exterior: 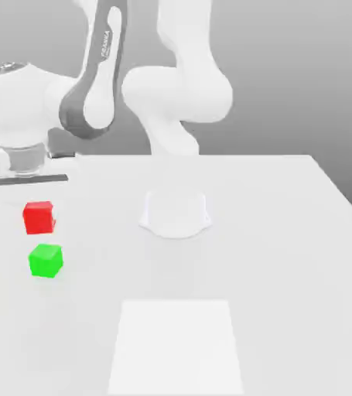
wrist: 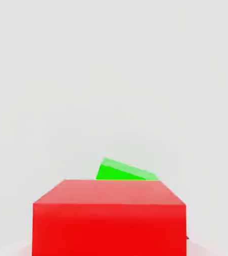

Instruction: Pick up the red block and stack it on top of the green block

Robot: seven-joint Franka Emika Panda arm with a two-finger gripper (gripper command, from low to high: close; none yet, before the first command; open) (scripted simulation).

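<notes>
One bright red matte cube (exterior: 39, 218), smooth-faced, gripped in the closed claw (exterior: 39, 212).

"FRANKA" reads in light letters along an upper link of the robot arm (exterior: 104, 58).

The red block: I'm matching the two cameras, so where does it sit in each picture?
Exterior view: the red block, left side, just above the green block in the picture.
Hand view: large, along the bottom edge.
Shared landmark: the green block, partly behind red in the hand view.
</notes>
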